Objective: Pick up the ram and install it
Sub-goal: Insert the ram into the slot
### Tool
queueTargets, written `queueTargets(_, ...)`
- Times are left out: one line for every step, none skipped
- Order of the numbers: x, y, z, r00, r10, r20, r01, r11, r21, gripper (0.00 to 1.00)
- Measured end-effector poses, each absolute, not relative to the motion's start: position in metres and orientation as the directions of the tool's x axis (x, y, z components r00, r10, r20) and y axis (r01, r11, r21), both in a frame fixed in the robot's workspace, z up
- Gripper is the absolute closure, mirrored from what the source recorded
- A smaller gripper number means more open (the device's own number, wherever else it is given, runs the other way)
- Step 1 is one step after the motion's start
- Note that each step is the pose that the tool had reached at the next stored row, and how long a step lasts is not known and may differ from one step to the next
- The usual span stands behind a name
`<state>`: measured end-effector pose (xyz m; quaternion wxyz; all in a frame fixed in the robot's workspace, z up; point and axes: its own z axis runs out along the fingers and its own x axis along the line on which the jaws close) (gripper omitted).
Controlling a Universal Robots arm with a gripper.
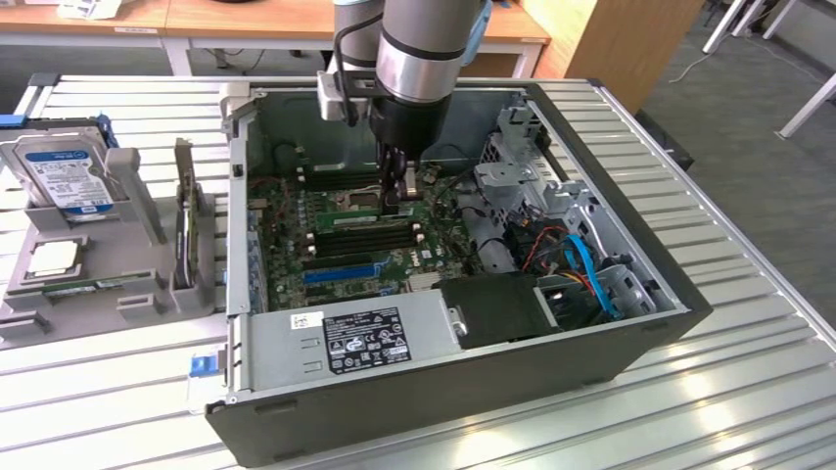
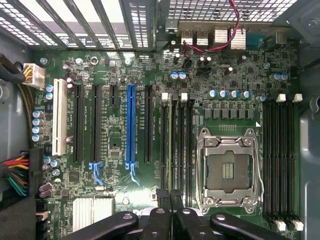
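The open computer case point(image 1: 627, 323) lies on its side at the middle of the slatted bench point(image 1: 105, 392), with the motherboard point(image 1: 281, 250) facing up. The arm reaches down into the case, and the gripper point(image 1: 398, 199) point(image 2: 169, 197) stands just above the motherboard, between the processor socket point(image 2: 228, 170) and the expansion slots. The claw is clenched, with its fingertips point(image 2: 161, 196) nearly together. The ram point(image 2: 175, 145) is seen edge-on as a thin green strip. It is held just above the memory bank just beside the processor socket and runs up to the fingertips. The fingertips pinch its edge. The memory bank point(image 2: 280, 160) on the far side of the socket shows bare black slots. Towards the bench edge on the exterior view's left, a grey fixture point(image 1: 144, 299) carries a hard drive point(image 1: 66, 176).
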<state>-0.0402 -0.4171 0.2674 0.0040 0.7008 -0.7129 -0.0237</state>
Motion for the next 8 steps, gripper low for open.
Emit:
queueTargets(-0.0402, -0.4171, 0.2674, -0.018, -0.999, -0.028, -0.999, 0.016, 0.039, 0.89)
queueTargets(-0.0402, -0.4171, 0.2674, -0.018, -0.999, -0.028, -0.999, 0.017, 0.039, 0.89)
queueTargets(-0.0402, -0.4171, 0.2674, -0.018, -0.999, -0.028, -0.999, 0.017, 0.039, 0.89)
queueTargets(-0.0403, -0.4171, 0.2635, -0.018, -0.999, -0.028, -0.999, 0.017, 0.037, 0.89)
queueTargets(-0.0403, -0.4171, 0.2599, -0.019, -0.999, -0.028, -0.999, 0.018, 0.036, 0.89)
queueTargets(-0.0403, -0.4172, 0.2578, -0.02, -0.999, -0.028, -0.999, 0.019, 0.036, 0.89)
queueTargets(-0.0403, -0.4171, 0.2579, -0.02, -0.999, -0.028, -0.999, 0.019, 0.036, 0.89)
queueTargets(-0.0403, -0.4171, 0.2577, -0.02, -0.999, -0.028, -0.999, 0.019, 0.036, 0.89)
